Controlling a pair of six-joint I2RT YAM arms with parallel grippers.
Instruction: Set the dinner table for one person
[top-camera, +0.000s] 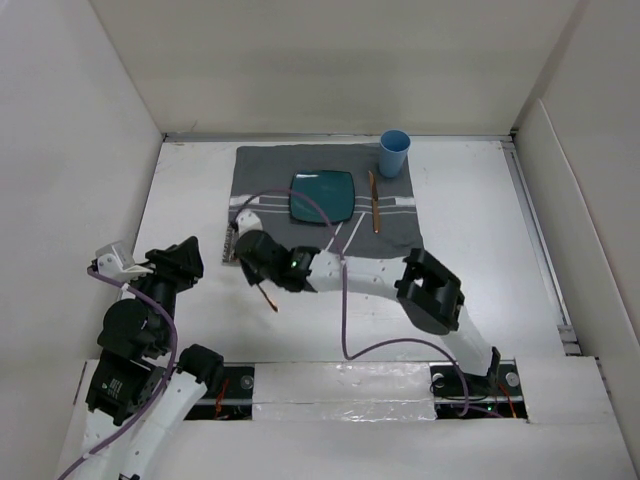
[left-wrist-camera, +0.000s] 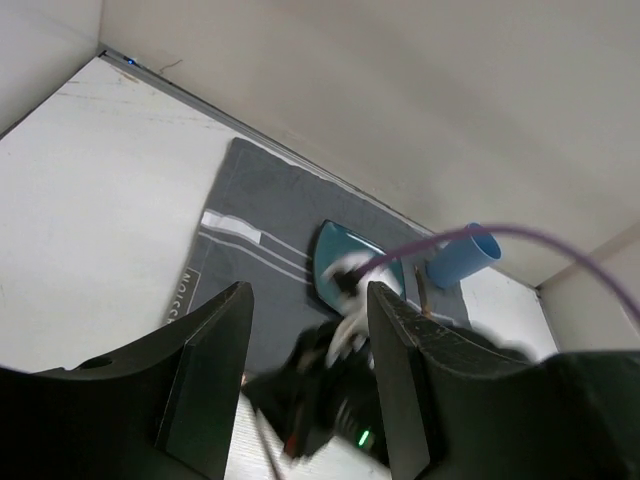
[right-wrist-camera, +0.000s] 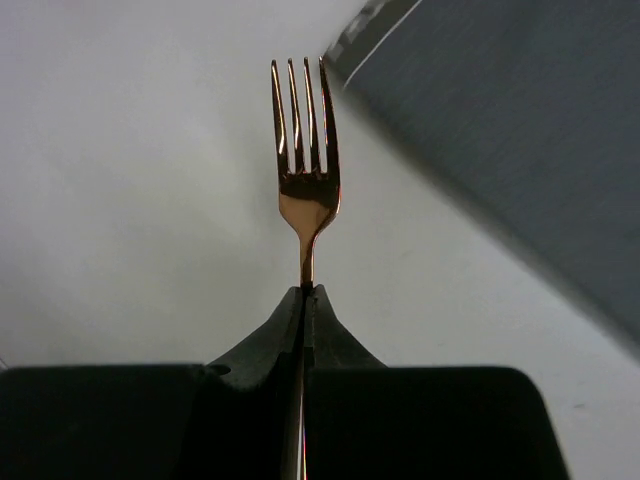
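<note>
Right gripper (right-wrist-camera: 303, 293): jaws pressed together, clamped on the fork (right-wrist-camera: 306, 195) at the handle just behind the head, tines pointing away. Fork is thin, polished, copper-toned metal. Judged light, stiff and slick, so a narrow pinch may let it swivel; a hold nearer mid-handle should balance better. It hangs over the bare dinner table (top-camera: 480, 260), just beside the placemat (top-camera: 262, 172) at its near-left corner. Left gripper (left-wrist-camera: 308, 335): jaws apart, empty, off to the left.

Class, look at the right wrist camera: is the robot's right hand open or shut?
Shut. The right hand is clamped on the handle of the copper fork, its fingers meeting with no gap.
</note>
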